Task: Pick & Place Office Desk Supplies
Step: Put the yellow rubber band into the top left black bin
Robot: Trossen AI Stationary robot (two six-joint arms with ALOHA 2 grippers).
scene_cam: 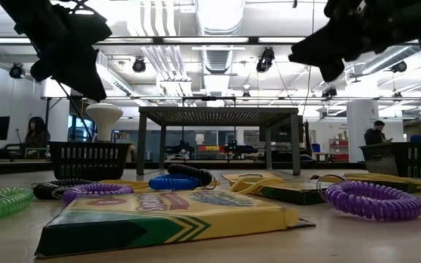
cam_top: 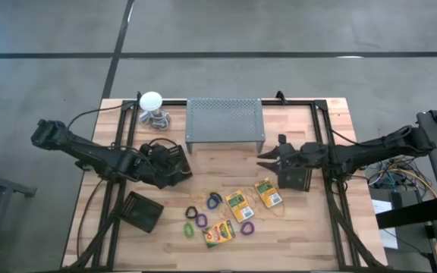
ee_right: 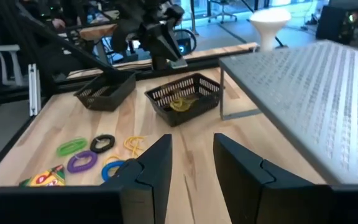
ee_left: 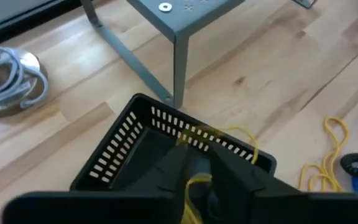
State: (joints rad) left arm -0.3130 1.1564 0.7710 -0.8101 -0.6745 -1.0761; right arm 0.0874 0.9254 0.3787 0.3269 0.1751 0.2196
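Hovering left of centre in the overhead frame, the left gripper point(cam_top: 179, 168) hangs above a black slotted plastic basket point(cam_top: 174, 155), its fingers slightly parted and empty above the yellowish rubber bands point(ee_left: 194, 186) that lie in the basket. The right gripper point(cam_top: 268, 158), right of centre, waits with jaws apart and empty beside a grey perforated metal stand point(cam_top: 225, 120). Three yellow-and-green crayon boxes point(cam_top: 240, 205) and coiled purple, green and blue loops point(cam_top: 201, 221) lie lower centre on the wooden table point(cam_top: 309, 235)
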